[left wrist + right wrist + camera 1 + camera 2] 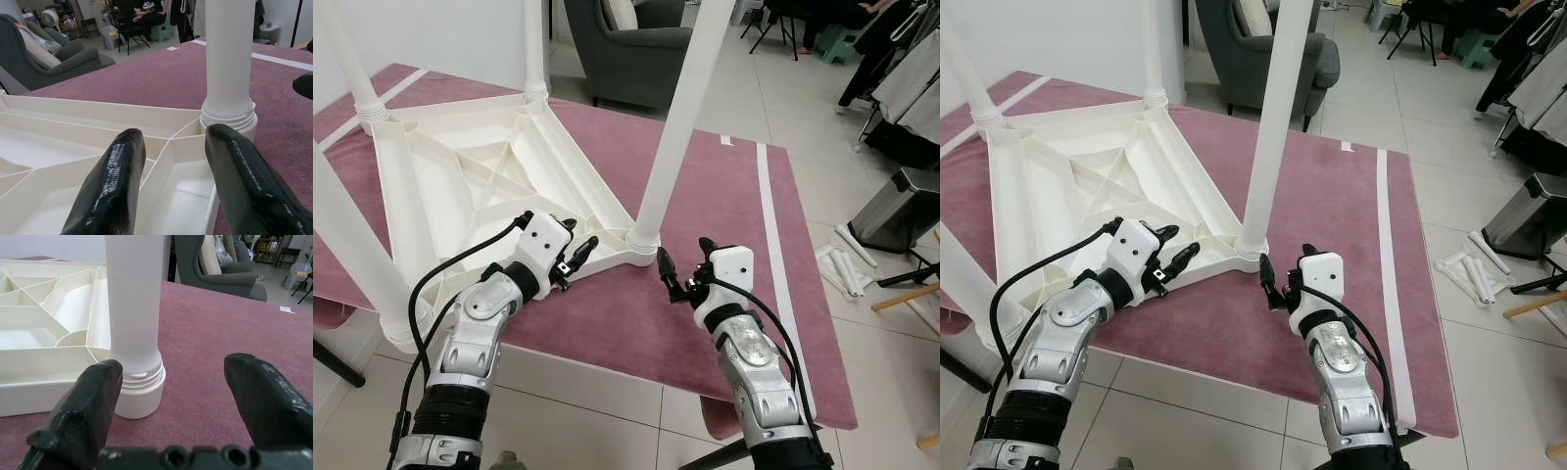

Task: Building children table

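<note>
The white ribbed plastic tabletop lies upside down on the mauve rug, presumably so its legs can be fitted from above. Four round white plastic legs stand in its corners; the right-hand leg rises between the arms. The left gripper hovers over the tabletop's near edge, fingers spread and empty, probably to steady it. The right gripper sits released just beside that leg's threaded base, seemingly ready to grasp or twist it. Further right, spare white tubes lie on the tiled floor.
</note>
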